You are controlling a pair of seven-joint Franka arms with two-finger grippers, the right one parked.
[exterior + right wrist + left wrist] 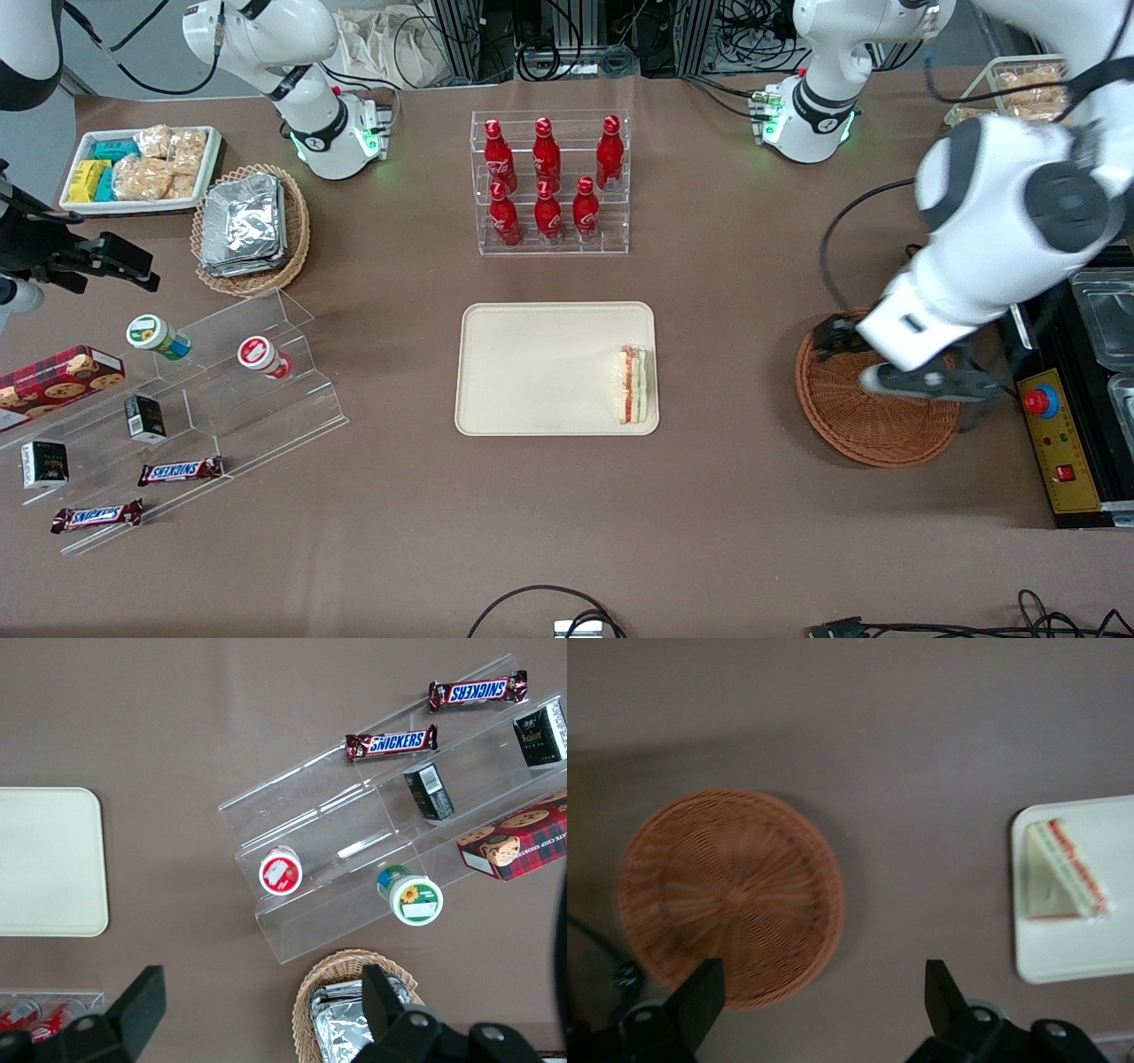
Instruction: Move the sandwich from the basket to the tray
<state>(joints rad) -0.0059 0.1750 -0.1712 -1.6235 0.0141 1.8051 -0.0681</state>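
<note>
From where I sit the job looks done: the sandwich (633,385) lies on the tray (532,372) by its edge nearest the basket (731,895), which is bare, and my gripper (824,992) hangs above it, fingers spread, holding nothing.

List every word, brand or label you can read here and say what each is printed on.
"SNICKERS": on the candy bar on the clear stepped stand.
"SNICKERS": on the second candy bar beside it.
Red bottles, black cartons, cookie box, two cup lids: print unreadable.
Sandwich, tray, basket: no text.
Pincer, over the basket: no text.
</note>
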